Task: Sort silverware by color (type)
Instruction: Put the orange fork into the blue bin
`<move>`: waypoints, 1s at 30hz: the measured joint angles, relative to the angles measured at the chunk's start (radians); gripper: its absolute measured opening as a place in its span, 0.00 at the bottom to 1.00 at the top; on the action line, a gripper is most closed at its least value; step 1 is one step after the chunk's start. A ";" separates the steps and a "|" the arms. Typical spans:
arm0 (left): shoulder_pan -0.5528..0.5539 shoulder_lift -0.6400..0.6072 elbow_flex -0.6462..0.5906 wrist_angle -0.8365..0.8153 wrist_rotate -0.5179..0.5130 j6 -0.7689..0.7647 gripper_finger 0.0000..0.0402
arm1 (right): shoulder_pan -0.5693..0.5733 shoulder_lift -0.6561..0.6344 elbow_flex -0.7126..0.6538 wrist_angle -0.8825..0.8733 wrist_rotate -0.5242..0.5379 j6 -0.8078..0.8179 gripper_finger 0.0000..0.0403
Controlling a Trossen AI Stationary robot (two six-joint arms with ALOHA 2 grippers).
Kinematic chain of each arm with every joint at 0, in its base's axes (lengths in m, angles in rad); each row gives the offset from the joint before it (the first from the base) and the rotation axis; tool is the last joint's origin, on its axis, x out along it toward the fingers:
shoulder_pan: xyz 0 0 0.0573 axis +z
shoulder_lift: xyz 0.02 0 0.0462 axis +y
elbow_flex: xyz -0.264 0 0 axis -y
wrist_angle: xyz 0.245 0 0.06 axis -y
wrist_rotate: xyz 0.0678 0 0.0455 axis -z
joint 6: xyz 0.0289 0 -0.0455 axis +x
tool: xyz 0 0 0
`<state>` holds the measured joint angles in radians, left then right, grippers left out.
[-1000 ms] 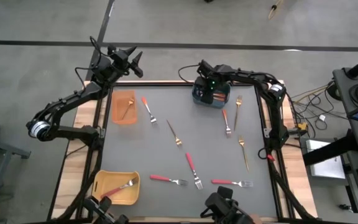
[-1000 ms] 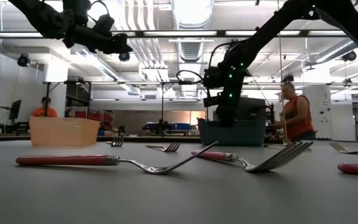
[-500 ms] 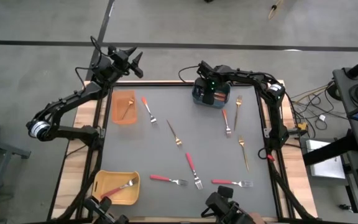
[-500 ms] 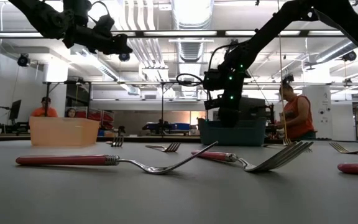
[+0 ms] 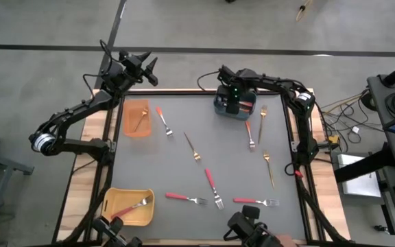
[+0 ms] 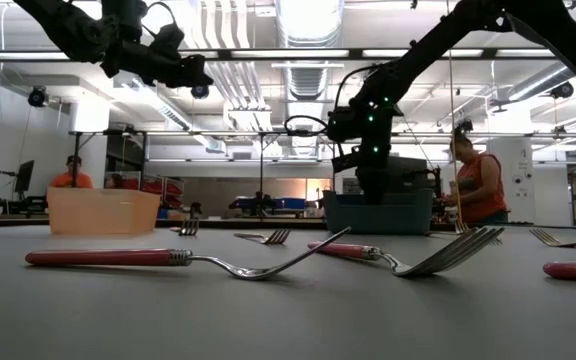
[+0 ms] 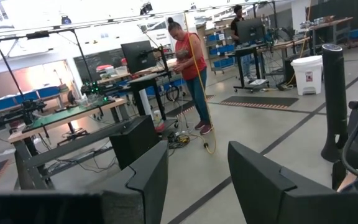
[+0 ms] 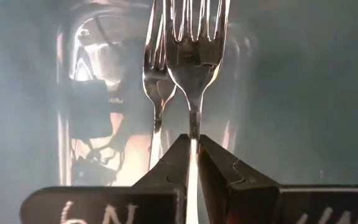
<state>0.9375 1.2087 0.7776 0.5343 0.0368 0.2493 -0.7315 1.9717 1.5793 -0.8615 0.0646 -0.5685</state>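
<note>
Right wrist view: fingers point(image 8: 191, 165) pinch fork point(image 8: 194, 56); handle hidden.

A grey mat on a wood-edged table point(image 5: 107, 147) is seen from above. Three bins are set on it — orange bin point(image 5: 136, 118) at ten o'clock, yellow bin point(image 5: 127, 206) at seven, blue-grey bin point(image 5: 235, 106) at one. Red-handled forks point(image 5: 212, 184) and gold forks point(image 5: 193, 147) are scattered between.
</note>
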 joint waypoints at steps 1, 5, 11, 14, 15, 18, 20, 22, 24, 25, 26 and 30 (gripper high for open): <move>0.000 0.000 0.000 0.000 0.000 0.000 0.37 | 0.000 0.000 0.011 -0.016 0.002 0.000 0.03; -0.001 0.000 0.000 -0.004 0.000 -0.004 0.37 | 0.000 0.000 0.045 -0.070 0.008 0.000 0.03; 0.000 0.000 0.000 -0.008 0.000 -0.016 0.37 | 0.000 -0.001 0.065 -0.118 0.008 0.025 0.03; 0.000 0.000 0.000 -0.008 0.000 -0.023 0.37 | 0.000 0.000 0.066 -0.118 0.008 0.034 0.03; -0.001 0.000 0.000 -0.008 0.000 -0.023 0.37 | 0.000 0.000 0.066 -0.118 0.008 0.036 0.03; -0.001 0.000 0.000 -0.008 0.000 -0.027 0.37 | 0.000 0.007 0.066 -0.120 0.007 0.044 0.03; -0.001 0.000 0.000 -0.008 0.000 -0.027 0.37 | 0.000 0.007 0.065 -0.128 0.007 0.044 0.03; -0.001 0.000 0.000 -0.008 0.000 -0.027 0.37 | 0.000 0.007 0.065 -0.128 0.007 0.052 0.03; -0.001 0.000 0.000 -0.008 0.000 -0.027 0.37 | 0.000 0.007 0.065 -0.134 0.007 0.064 0.03; -0.001 0.000 0.000 -0.008 0.000 -0.027 0.37 | 0.000 0.007 0.065 -0.140 0.007 0.070 0.03; -0.001 0.000 0.000 -0.008 0.000 -0.027 0.37 | 0.000 0.007 0.065 -0.144 0.007 0.071 0.03; -0.001 0.000 0.000 -0.008 0.000 -0.027 0.37 | 0.001 0.007 0.065 -0.155 0.007 0.080 0.03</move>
<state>0.9367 1.2087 0.7773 0.5259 0.0368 0.2226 -0.7307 1.9788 1.6447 -1.0170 0.0719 -0.4886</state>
